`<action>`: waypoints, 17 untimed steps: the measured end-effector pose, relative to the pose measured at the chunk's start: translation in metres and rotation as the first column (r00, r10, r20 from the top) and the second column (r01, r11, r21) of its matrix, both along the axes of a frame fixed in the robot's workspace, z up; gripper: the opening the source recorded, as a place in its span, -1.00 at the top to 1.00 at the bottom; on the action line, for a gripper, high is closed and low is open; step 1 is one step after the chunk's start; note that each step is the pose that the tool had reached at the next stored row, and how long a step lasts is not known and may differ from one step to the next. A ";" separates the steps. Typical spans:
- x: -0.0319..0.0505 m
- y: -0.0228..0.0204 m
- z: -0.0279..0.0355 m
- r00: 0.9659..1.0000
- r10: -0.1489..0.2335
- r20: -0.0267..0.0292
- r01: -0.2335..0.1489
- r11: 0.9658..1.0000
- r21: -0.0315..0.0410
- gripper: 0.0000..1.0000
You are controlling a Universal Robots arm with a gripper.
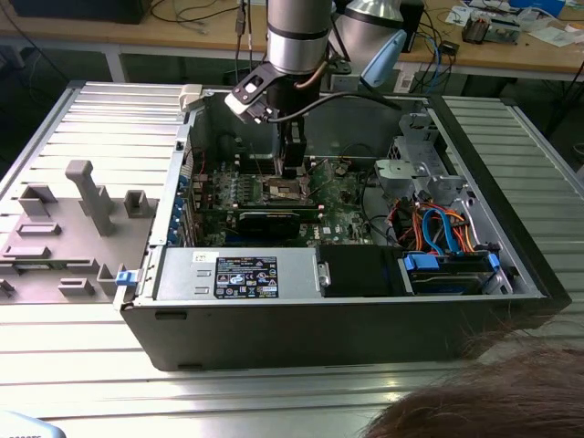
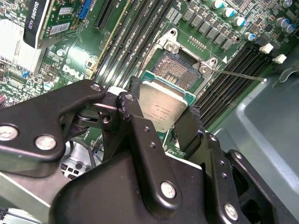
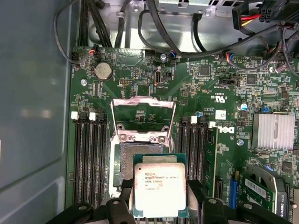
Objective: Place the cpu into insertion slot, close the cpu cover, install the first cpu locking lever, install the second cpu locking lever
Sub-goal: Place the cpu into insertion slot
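Observation:
My gripper is inside the open computer case, shut on the cpu, a flat square chip with a silvery top. Its black fingers clamp two opposite edges of the cpu. The chip hangs just above the green board, beside and partly over the insertion slot, whose dark pin field lies uncovered. The cpu cover stands swung open at the slot's far end. A thin metal locking lever sticks out, unlatched, beside the socket.
Black memory slots flank the socket on both sides. A graphics card and a finned heatsink lie nearby. Cables hang over the board's edge. Drive bays, the power supply and a grey fixture stand around.

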State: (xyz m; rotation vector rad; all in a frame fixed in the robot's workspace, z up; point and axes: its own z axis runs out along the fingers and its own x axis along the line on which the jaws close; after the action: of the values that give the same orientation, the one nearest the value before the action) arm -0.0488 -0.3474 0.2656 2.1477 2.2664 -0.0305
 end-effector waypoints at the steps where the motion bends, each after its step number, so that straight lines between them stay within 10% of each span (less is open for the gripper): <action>1: 0.0000 0.0000 -0.0002 1.000 0.000 0.000 0.000 1.000 0.000 -0.08; 17: 0.0000 0.0000 -0.0038 1.000 0.000 0.000 0.000 1.000 0.000 -0.08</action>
State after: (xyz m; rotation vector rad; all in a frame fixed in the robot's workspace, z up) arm -0.0488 -0.3474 0.2618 2.1476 2.2664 -0.0306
